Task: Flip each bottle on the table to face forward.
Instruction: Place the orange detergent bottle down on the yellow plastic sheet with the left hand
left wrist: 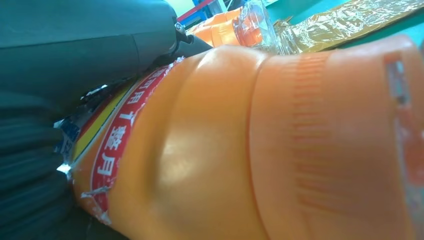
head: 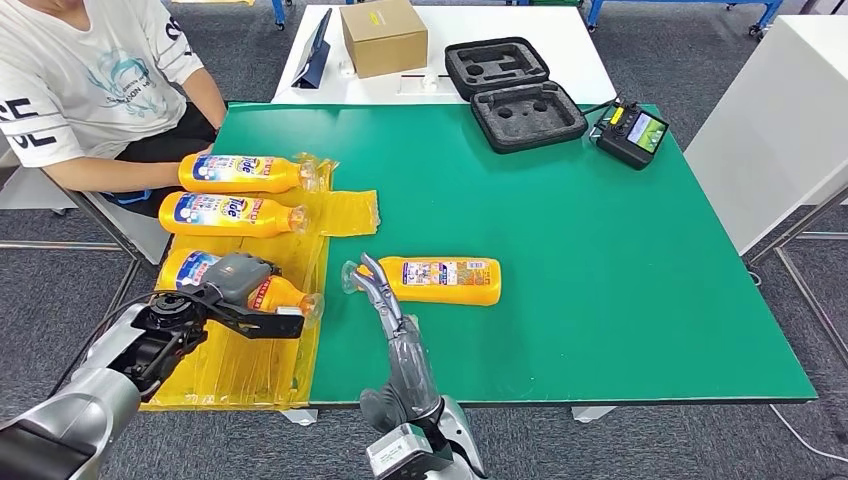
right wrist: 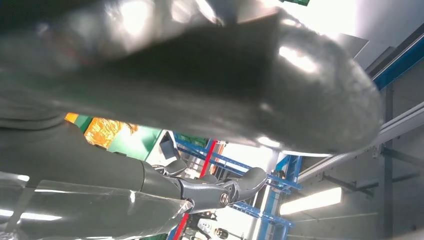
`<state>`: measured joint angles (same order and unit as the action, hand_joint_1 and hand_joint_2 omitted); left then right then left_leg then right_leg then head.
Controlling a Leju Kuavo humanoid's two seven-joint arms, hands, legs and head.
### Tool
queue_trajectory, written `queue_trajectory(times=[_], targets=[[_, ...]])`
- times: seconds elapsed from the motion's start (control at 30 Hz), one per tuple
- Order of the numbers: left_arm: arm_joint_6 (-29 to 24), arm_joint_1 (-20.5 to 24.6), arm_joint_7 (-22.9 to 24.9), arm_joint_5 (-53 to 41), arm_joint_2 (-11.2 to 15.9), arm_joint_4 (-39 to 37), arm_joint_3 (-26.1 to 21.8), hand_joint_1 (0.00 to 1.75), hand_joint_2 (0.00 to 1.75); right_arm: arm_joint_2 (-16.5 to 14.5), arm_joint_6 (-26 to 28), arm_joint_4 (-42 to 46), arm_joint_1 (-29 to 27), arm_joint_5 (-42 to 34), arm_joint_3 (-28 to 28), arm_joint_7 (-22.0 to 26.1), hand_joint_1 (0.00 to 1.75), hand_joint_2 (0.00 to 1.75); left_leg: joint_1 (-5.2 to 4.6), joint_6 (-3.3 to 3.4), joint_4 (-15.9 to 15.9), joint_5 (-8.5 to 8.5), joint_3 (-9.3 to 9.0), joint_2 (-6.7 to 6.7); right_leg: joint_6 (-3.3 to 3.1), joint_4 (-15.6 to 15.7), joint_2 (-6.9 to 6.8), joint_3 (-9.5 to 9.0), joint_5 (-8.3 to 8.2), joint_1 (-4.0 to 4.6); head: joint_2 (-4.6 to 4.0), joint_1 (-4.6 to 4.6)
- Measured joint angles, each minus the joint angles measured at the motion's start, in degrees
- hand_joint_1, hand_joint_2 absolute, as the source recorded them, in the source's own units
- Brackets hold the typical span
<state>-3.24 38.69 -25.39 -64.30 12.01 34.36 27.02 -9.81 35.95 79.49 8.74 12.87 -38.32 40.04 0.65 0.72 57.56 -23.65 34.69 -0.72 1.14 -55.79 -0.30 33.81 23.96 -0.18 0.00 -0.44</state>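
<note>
Three orange detergent bottles lie on a yellow plastic sheet (head: 345,212) at the table's left. The far bottle (head: 240,172) and the middle bottle (head: 232,214) show their front labels. My left hand (head: 235,287) lies over the near bottle (head: 190,268) and grips it; up close that bottle (left wrist: 225,150) presses against the hand (left wrist: 75,50). A fourth bottle (head: 450,281) lies alone on the green table (head: 600,260), its small-print label up and its clear cap towards the sheet. My right hand (head: 385,300) reaches to that cap end with straight fingers (right wrist: 240,182), holding nothing.
A person (head: 90,80) sits at the far left corner, arms by the far bottles. At the back are a cardboard box (head: 383,35), a tablet (head: 315,50), an open black foam case (head: 515,95) and a remote controller (head: 632,130). A white table (head: 770,110) stands to the right.
</note>
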Motion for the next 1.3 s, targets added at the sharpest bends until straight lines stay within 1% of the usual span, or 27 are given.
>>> queue_trajectory(times=[0.03, 0.07, 0.13, 0.17, 0.2, 0.27, 0.3, 0.33, 0.37, 0.5, 0.7, 0.97, 1.1, 1.13, 1.27, 1.3], targets=[[0.22, 0.09, -0.11, 0.18, 0.00, -0.08, 0.01, 1.23, 1.75, 0.00, 0.00, -0.02, 0.00, 0.01, 0.00, 0.00, 0.00, 0.00, 0.00, 0.00, 0.00, 0.00, 0.00, 0.00, 0.00, 0.00, 0.00, 0.00, 0.00, 0.00, 0.00, 0.00], [0.64, 0.19, -0.29, 0.45, 0.00, -0.14, 0.02, 0.86, 1.75, 0.00, 0.00, -0.04, 0.00, 0.03, 0.00, 0.00, 0.00, 0.00, 0.00, 0.00, 0.00, 0.00, 0.00, 0.00, -0.01, 0.00, 0.00, 0.01, 0.01, 0.00, 0.00, 0.01], [2.78, 0.61, -0.97, 1.45, 0.00, -0.34, 0.05, 0.47, 1.75, 0.00, -0.14, -0.19, 0.00, 0.14, 0.00, 0.00, 0.00, 0.00, 0.00, -0.01, 0.00, -0.01, 0.01, 0.00, -0.01, 0.00, 0.00, 0.01, 0.01, 0.01, 0.00, 0.01], [4.45, 0.97, -1.38, 1.98, 0.00, -0.52, 0.16, 0.45, 1.75, 0.00, -0.29, -0.31, 0.00, 0.24, 0.00, 0.00, 0.00, 0.00, 0.00, -0.01, 0.00, -0.01, 0.01, 0.00, -0.01, 0.01, 0.00, 0.00, 0.01, 0.01, 0.00, 0.01], [6.41, 1.40, -1.82, 2.56, 0.00, -0.79, 0.34, 0.48, 1.75, -0.01, -0.47, -0.44, 0.00, 0.34, 0.00, 0.00, 0.00, 0.00, 0.00, -0.01, 0.00, -0.01, 0.00, 0.01, -0.01, 0.01, 0.00, -0.01, 0.01, 0.00, 0.00, 0.01], [10.22, 2.35, -2.77, 3.71, 0.00, -1.49, 0.94, 0.27, 1.75, -0.02, -0.80, -0.57, 0.00, 0.46, 0.00, 0.00, 0.00, 0.00, 0.00, -0.01, 0.00, -0.01, -0.02, 0.02, -0.01, 0.00, 0.00, -0.04, 0.01, 0.00, 0.00, 0.01], [11.73, 2.72, -3.23, 4.38, 0.01, -1.86, 1.19, 0.20, 1.75, -0.02, -0.90, -0.60, -0.01, 0.49, 0.00, 0.00, 0.00, 0.00, 0.00, -0.01, 0.00, -0.01, -0.03, 0.02, -0.01, 0.01, 0.00, -0.05, 0.01, 0.00, 0.00, 0.00], [12.85, 3.01, -3.63, 5.09, 0.01, -2.21, 1.36, 0.16, 1.75, -0.02, -0.96, -0.60, -0.02, 0.51, 0.01, 0.00, 0.00, 0.00, -0.01, -0.01, 0.00, -0.01, -0.05, 0.02, -0.01, 0.01, 0.00, -0.07, 0.01, 0.00, 0.00, -0.01], [13.62, 3.21, -3.89, 5.75, 0.02, -2.49, 1.44, 0.15, 1.75, -0.02, -0.96, -0.61, -0.05, 0.54, 0.04, 0.00, 0.00, 0.00, -0.01, 0.00, 0.00, -0.01, -0.07, 0.03, -0.01, 0.01, -0.01, -0.08, 0.01, -0.01, 0.00, 0.00], [15.27, 3.61, -3.93, 7.82, 0.02, -3.16, 1.51, 0.03, 1.75, -0.02, -0.99, -0.71, -0.17, 0.67, 0.20, 0.00, 0.00, 0.00, 0.00, -0.01, 0.00, 0.00, -0.12, 0.12, -0.01, 0.02, -0.06, -0.16, 0.02, -0.01, 0.00, 0.00], [15.74, 3.67, -2.31, 9.18, -0.03, -3.31, 1.99, 0.00, 1.75, -0.01, -1.61, -0.73, -0.55, 0.90, 0.68, 0.00, 0.00, 0.00, 0.00, -0.02, -0.01, 0.00, -0.26, 0.15, -0.01, 0.02, -0.05, -0.27, 0.02, -0.01, 0.00, 0.01], [16.06, 3.73, -2.05, 10.82, -0.15, -3.31, 2.52, 0.00, 1.75, -0.03, -1.63, -0.74, -0.84, 1.70, 1.27, 0.00, 0.00, 0.00, 0.00, -0.02, -0.01, 0.00, -0.36, 0.15, -0.01, 0.02, -0.05, -0.37, 0.02, -0.01, 0.00, 0.00], [17.97, 4.41, -3.06, 14.15, -0.35, -3.68, 2.48, 0.00, 1.75, -0.07, -1.68, -0.81, -1.23, 2.94, 1.95, 0.00, 0.00, 1.75, -0.01, -0.02, 0.00, 0.01, -0.37, 0.17, -0.01, 0.02, -0.05, -0.39, 0.02, -0.01, 0.00, 0.00], [18.39, 4.55, -3.54, 15.58, -0.38, -3.86, 2.33, 0.00, 1.75, -0.08, -1.79, -0.86, -1.36, 3.37, 2.17, 0.00, 0.00, 1.75, -0.01, -0.02, 0.00, 0.01, -0.36, 0.17, -0.01, 0.02, -0.05, -0.39, 0.02, -0.01, 0.00, 0.00], [18.47, 4.54, -4.59, 19.28, -0.56, -4.13, 1.39, 0.00, 0.00, -0.18, -2.29, -1.06, -1.85, 4.29, 3.10, 0.00, 0.00, 1.75, -0.01, -0.03, 0.00, 0.02, -0.35, 0.18, -0.01, 0.02, -0.05, -0.38, 0.02, -0.01, 0.00, 0.00], [18.45, 4.47, -4.84, 20.03, -0.65, -4.16, 1.09, 0.00, 0.00, -0.21, -2.33, -1.08, -1.92, 4.46, 3.26, 0.00, 0.00, 1.75, -0.01, -0.03, 0.00, 0.02, -0.34, 0.19, -0.01, 0.02, -0.05, -0.37, 0.02, -0.01, 0.00, 0.00]])
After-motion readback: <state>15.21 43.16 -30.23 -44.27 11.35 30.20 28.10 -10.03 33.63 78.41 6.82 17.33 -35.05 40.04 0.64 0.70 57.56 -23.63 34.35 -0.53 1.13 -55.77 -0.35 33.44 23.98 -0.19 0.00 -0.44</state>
